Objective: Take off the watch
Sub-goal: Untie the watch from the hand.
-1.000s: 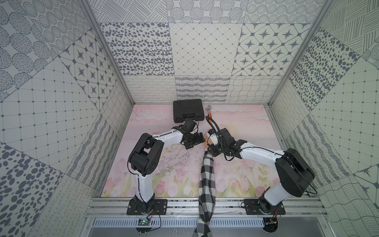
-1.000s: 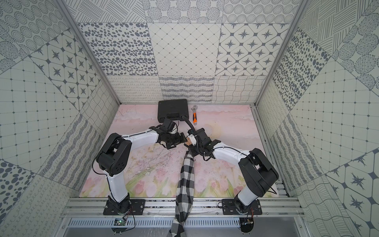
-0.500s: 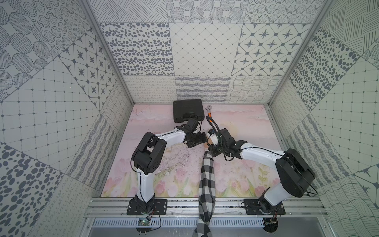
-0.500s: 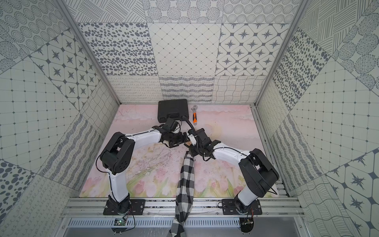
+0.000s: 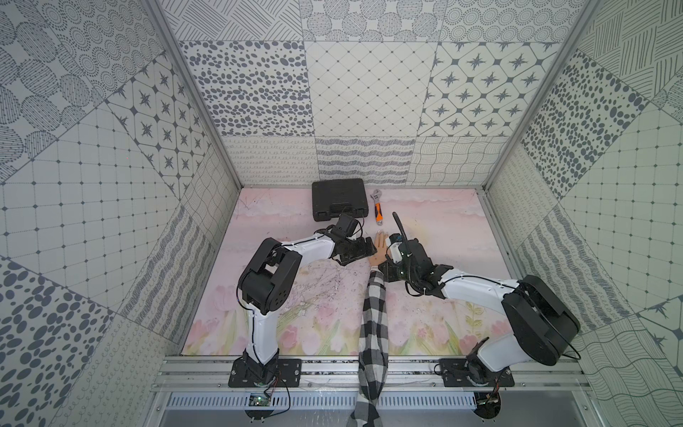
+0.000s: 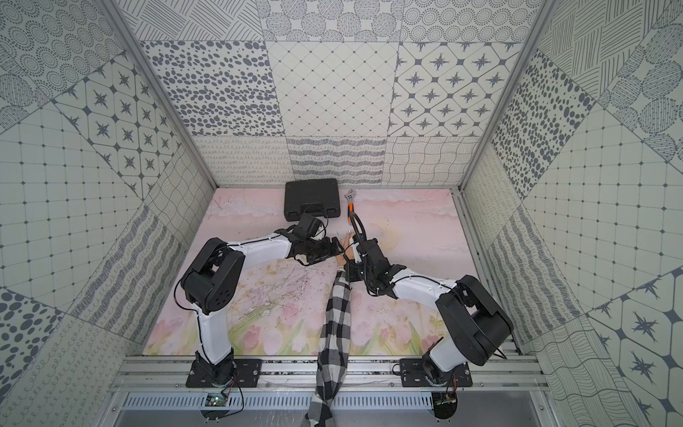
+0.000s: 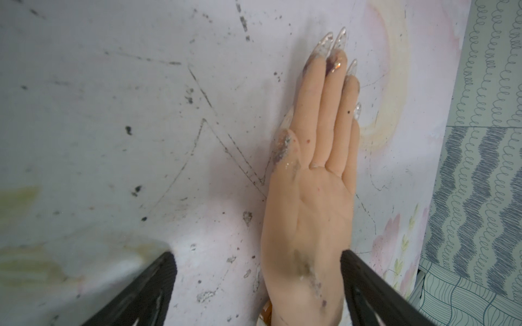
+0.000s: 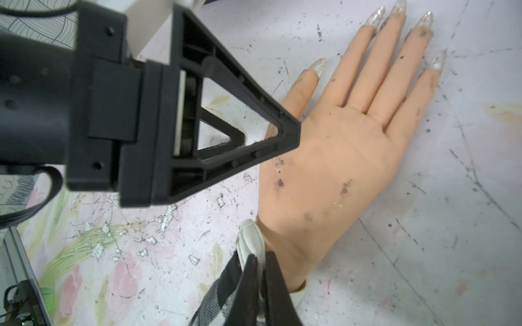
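Scuffed pink floral worktop: black case, wrench at back; mannequin hand, checked sleeve mid.

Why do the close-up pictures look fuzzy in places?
Left wrist view: the left pincer looks soft, probably too near the lens, while the mannequin hand is sharp. Right wrist view: the right pincer, shut on the watch, blurs likewise. Both top views: even light, sharp.
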You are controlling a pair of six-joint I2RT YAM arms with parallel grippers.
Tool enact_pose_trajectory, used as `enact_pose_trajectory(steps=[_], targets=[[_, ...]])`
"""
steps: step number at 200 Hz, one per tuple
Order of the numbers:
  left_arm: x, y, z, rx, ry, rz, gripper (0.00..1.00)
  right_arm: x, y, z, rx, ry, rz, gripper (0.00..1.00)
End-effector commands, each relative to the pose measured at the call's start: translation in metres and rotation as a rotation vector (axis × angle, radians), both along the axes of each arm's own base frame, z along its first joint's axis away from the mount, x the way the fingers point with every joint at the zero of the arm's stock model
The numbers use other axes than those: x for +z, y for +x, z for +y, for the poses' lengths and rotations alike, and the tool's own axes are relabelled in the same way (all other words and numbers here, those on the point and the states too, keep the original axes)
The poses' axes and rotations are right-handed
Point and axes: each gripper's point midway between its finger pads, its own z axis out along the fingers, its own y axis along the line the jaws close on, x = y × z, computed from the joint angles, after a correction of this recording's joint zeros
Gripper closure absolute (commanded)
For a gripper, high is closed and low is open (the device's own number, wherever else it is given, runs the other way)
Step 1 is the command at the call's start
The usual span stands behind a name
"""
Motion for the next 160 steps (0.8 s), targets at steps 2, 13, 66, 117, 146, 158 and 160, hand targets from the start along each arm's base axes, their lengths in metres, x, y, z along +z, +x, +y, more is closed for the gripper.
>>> enact_pose_trajectory(steps=[2,13,66,117,146,158,160], targets=[[-0.066,-0.065,0.051,0.006,0.264,0.275,0.08,0.054,0.022,0.013,-0.039,0.165,-0.132,1.00],[-0.068,-0.066,0.057,-0.001,0.303,0.271,0.09,0.053,0.023,0.014,-0.030,0.151,-0.127,1.00],[-0.059,-0.063,0.100,-0.070,0.614,0.191,0.09,0.043,0.022,0.012,-0.011,0.104,-0.114,1.00],[-0.056,-0.063,0.129,-0.154,0.825,0.164,0.09,0.040,0.023,0.013,0.008,0.077,-0.118,1.00],[-0.063,-0.072,0.127,-0.174,0.810,0.186,0.09,0.043,0.028,0.007,-0.045,0.132,-0.114,1.00],[-0.068,-0.076,0.124,-0.179,0.807,0.193,0.09,0.043,0.030,0.006,-0.067,0.171,-0.105,1.00],[-0.068,-0.076,0.124,-0.179,0.808,0.195,0.09,0.043,0.030,0.006,-0.071,0.177,-0.105,1.00]])
